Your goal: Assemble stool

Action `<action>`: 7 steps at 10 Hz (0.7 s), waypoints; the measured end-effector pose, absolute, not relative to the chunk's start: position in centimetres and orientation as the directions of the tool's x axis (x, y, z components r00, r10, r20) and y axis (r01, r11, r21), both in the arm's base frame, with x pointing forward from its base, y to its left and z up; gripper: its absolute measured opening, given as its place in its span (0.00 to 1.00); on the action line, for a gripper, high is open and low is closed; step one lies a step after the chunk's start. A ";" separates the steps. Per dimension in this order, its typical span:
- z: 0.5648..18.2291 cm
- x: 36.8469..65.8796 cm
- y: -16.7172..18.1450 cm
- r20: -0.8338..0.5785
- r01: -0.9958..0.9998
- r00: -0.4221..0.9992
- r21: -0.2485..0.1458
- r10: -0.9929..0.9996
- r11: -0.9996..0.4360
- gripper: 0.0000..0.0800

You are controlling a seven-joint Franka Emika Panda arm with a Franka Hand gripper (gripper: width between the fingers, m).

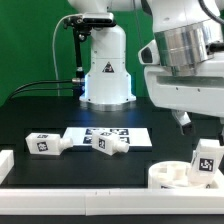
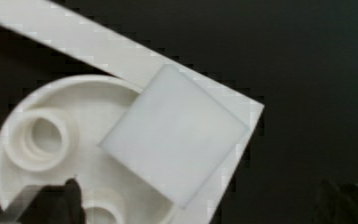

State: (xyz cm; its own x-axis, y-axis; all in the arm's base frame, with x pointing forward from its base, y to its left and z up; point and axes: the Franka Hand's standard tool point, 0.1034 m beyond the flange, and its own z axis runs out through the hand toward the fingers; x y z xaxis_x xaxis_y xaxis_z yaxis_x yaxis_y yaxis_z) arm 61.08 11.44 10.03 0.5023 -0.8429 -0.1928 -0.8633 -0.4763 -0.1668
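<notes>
The stool's round white seat (image 1: 168,176) lies at the front of the exterior view's right. One chunky white leg (image 1: 205,160) with a marker tag stands upright on it. My gripper (image 1: 184,121) hangs just above and behind that leg. In the wrist view the leg (image 2: 185,135) rises from the seat (image 2: 43,110) beside two round sockets. My gripper (image 2: 202,205) is open, its dark fingertips (image 2: 43,200) wide apart on either side of the leg and not touching it. Two more tagged legs lie on the black table, one (image 1: 45,143) on the left and one (image 1: 108,145) mid-table.
The marker board (image 1: 130,134) lies flat mid-table, partly under the middle leg. White border rails run along the front edge (image 1: 80,190) and the left corner (image 1: 5,163). A rail (image 2: 87,45) passes close in front of the seat. The robot's base (image 1: 105,70) stands at the back.
</notes>
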 end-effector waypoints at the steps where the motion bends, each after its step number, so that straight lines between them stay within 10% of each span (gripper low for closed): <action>1: 10.1 61.1 11.5 -0.173 -0.819 0.572 -0.174 -0.802 -0.547 0.81; 4: 11.0 61.5 12.7 -0.036 -0.368 0.930 -0.159 -0.367 -0.916 0.81; 7: 10.7 61.3 12.7 0.040 -0.194 0.979 -0.148 -0.202 -0.970 0.81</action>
